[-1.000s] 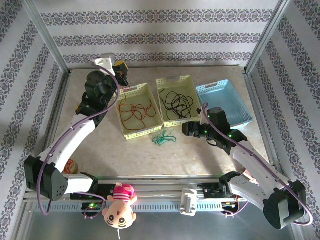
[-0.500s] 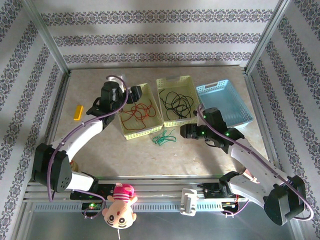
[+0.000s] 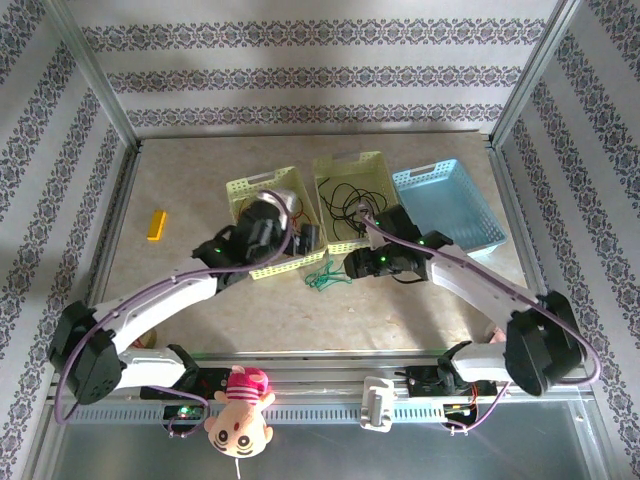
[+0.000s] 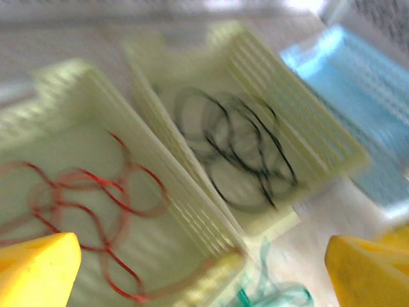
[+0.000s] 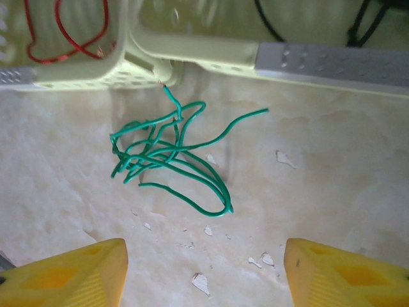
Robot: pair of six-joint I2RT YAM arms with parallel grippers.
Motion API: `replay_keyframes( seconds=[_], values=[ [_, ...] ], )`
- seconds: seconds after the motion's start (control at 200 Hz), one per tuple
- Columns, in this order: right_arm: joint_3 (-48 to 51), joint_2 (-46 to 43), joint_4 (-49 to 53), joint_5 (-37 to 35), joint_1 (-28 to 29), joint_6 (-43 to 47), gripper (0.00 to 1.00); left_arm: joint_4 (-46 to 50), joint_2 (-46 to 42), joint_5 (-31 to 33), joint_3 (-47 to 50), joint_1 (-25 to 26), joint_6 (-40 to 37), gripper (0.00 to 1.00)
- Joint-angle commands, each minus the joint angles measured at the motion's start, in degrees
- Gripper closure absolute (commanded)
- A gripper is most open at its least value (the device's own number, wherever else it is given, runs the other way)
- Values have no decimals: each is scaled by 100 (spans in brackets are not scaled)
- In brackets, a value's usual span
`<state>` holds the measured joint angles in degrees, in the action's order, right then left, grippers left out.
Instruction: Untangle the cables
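Left arm (image 3: 160,295) swung in from far-left corner; left gripper (image 4: 203,275) spread, empty, over left basket (image 4: 64,77) holding red cable (image 4: 96,182) | right gripper (image 5: 204,275) spread above green cable (image 5: 169,153) on table (image 5: 319,192), just before basket fronts | black cable (image 4: 236,153) in middle basket (image 4: 303,118); yellow block (image 3: 155,224) well left

The green cable (image 5: 169,153) lies on bare counter (image 5: 319,192), with free room on its near side and toward both side edges; the right tool (image 5: 204,275) hangs there, jaws wide. Just beyond it stand the walls of the left yellow basket (image 5: 77,77) and middle yellow basket (image 5: 204,50), closing the far side. The left tool (image 3: 305,243), also spread wide, crowds the left basket's near corner.
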<state>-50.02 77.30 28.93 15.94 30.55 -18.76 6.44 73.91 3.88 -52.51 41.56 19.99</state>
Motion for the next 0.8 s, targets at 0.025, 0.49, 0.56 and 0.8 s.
replay_keyframes(
  seconds=[0.025,0.49,0.56,0.8],
  values=[
    [-411,588,508,171,113,272,37,-58,360,-499,326,604,35,13],
    [-1184,2271,729,-73,250,198,56,-415,553,176,696,1082,-21,25],
    [-1206,2350,754,-182,267,161,70,-424,591,176,706,1082,-12,25],
    [-785,1440,742,-223,169,220,98,-662,745,47,719,1082,40,25]
  ],
)
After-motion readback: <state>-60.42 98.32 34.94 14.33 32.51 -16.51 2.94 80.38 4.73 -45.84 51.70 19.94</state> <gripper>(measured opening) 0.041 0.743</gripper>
